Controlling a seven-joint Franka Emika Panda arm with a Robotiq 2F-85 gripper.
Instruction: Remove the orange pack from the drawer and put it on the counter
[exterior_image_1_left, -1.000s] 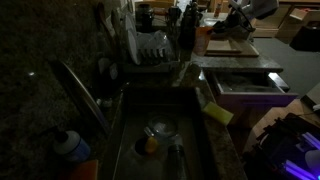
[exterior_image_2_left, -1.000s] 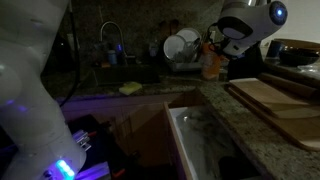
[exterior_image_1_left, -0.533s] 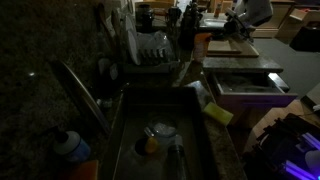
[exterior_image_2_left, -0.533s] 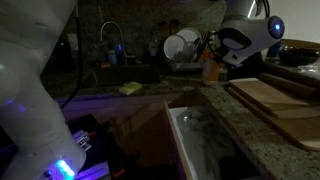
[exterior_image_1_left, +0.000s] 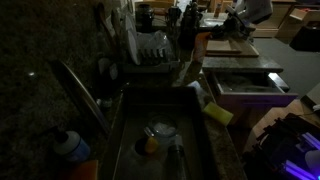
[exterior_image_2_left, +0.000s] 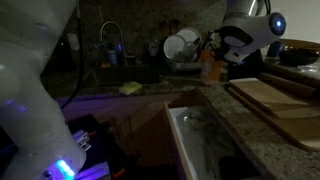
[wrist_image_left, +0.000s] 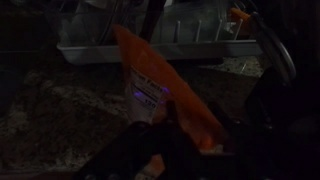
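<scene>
At the bottom of the wrist view, the gripper (wrist_image_left: 172, 135) was opening its fingers at the upper part of the orange pack (wrist_image_left: 150, 85). The pack's long axis leaned up and left over the speckled counter (wrist_image_left: 60, 115), with its other end toward the dish rack (wrist_image_left: 160, 50) behind.
</scene>
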